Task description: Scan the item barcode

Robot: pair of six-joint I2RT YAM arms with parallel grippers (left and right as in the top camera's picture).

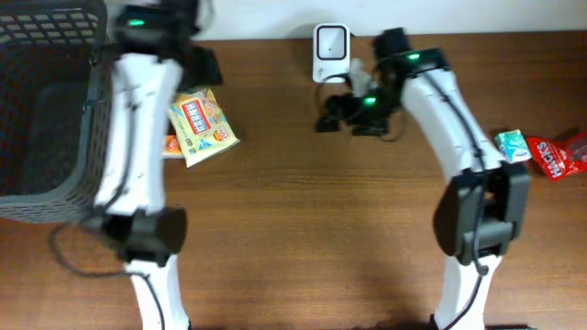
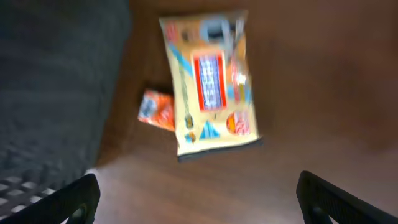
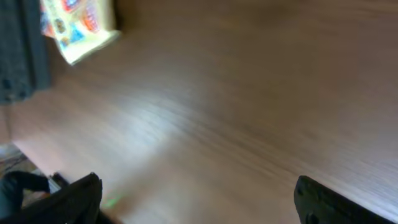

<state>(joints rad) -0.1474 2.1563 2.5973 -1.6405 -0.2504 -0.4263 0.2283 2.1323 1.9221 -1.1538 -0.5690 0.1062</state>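
The item, a yellow snack packet (image 1: pixel 204 124) with a red and blue label, lies flat on the wooden table beside a small orange packet (image 1: pixel 171 145). In the left wrist view the yellow packet (image 2: pixel 211 87) lies ahead of my left gripper (image 2: pixel 202 205), which is open, holds nothing and is clear of the packet. In the overhead view the left gripper (image 1: pixel 204 69) hovers just behind the packet. The white barcode scanner (image 1: pixel 331 50) stands at the table's back edge. My right gripper (image 1: pixel 332 115) is open and holds nothing in front of the scanner. In its wrist view the right gripper (image 3: pixel 199 205) is over bare wood.
A dark mesh basket (image 1: pixel 46 101) fills the left end of the table, close to the packets. A green and white packet (image 1: pixel 512 145) and a red packet (image 1: pixel 559 156) lie at the right edge. The basket wall (image 2: pixel 56 81) stands left of the packets.
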